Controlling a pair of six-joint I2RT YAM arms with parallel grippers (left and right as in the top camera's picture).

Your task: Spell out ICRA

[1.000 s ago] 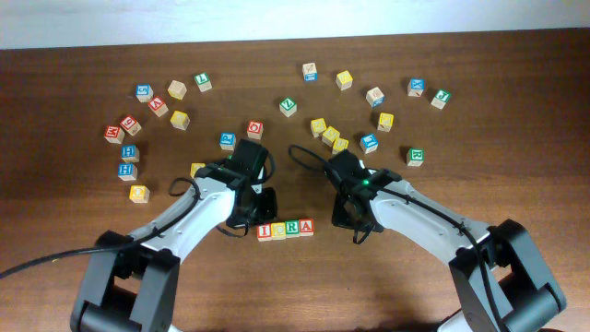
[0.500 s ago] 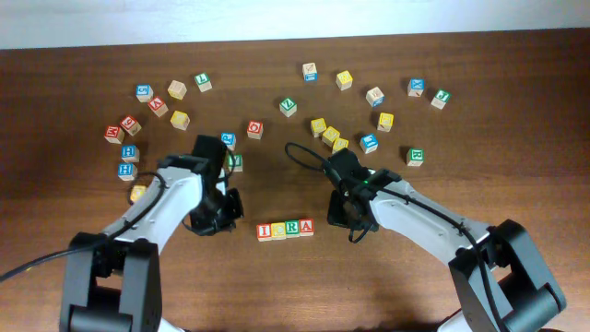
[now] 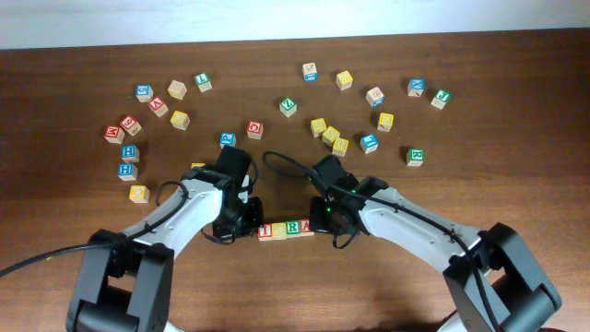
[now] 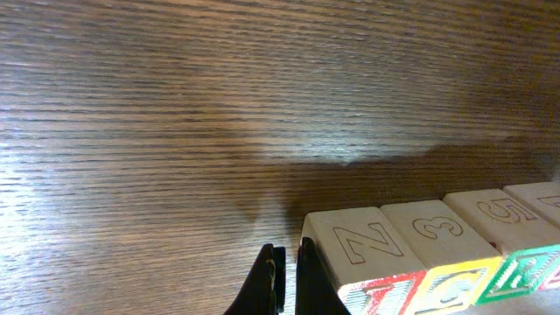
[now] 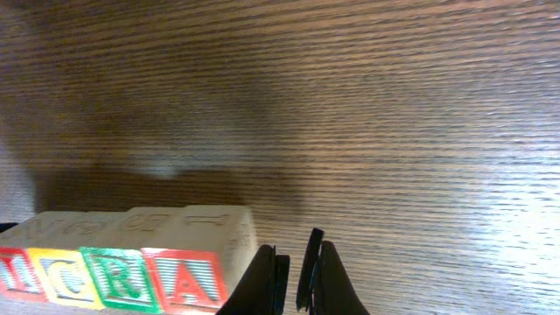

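Observation:
Four cubes stand in a row near the table's front, reading I [image 3: 265, 231], C [image 3: 279, 230], R [image 3: 292, 228], A [image 3: 306, 226]. My left gripper [image 3: 247, 221] is shut and empty, and it rests against the left side of the red I cube [image 4: 367, 254]. In the left wrist view the C cube [image 4: 437, 236] and R cube [image 4: 507, 223] follow to the right of my left gripper [image 4: 284, 280]. My right gripper [image 3: 323, 219] is shut on nothing at the row's right end. In the right wrist view my right gripper [image 5: 296, 280] sits right beside the red A cube [image 5: 188, 280].
Several loose letter cubes lie scattered over the far half of the table. Among them are blue H cubes [image 3: 130, 152], a yellow cube [image 3: 138, 193], a red O cube [image 3: 255, 129] and a green cube [image 3: 415, 156]. A cable loops between the arms.
My left gripper swung out to the left, then came back against the row's left end. My right gripper slid left up to the A cube. The row stayed in place.

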